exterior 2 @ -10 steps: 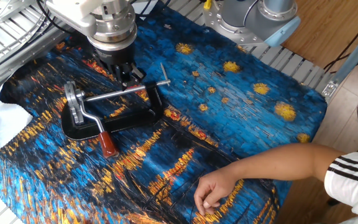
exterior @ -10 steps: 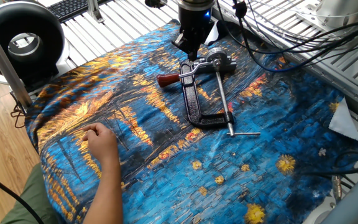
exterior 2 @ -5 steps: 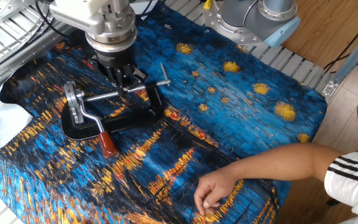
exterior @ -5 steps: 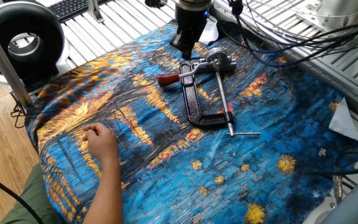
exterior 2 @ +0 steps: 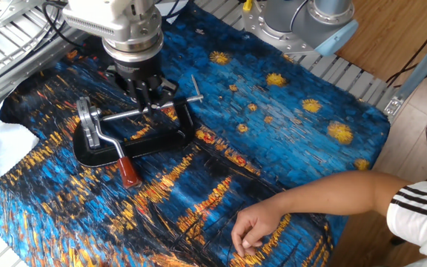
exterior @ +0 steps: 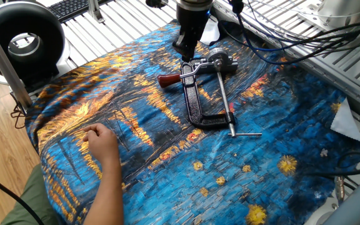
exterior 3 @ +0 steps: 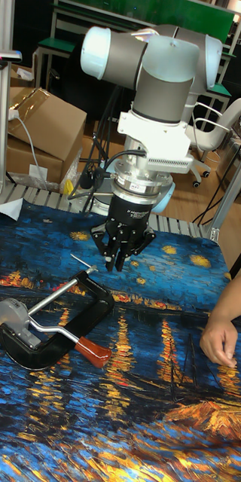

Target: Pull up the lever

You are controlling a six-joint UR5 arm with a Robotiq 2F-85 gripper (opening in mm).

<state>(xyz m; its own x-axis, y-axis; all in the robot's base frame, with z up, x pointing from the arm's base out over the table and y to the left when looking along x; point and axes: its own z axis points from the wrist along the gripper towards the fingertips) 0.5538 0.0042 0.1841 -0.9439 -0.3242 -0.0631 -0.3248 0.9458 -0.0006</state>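
Pincer above the clamp, lever not yet gripped

The pincer point(exterior 3: 121, 260) hangs with fingers nearly pressed together, pinching nothing, over the silver rod point(exterior 2: 150, 110). The lever point(exterior 2: 119, 162) lies across the clamp's frame, off to the pincer's side. Risk: descending here, it strikes the rod, or shoves the loose clamp instead of hooking the red tip.
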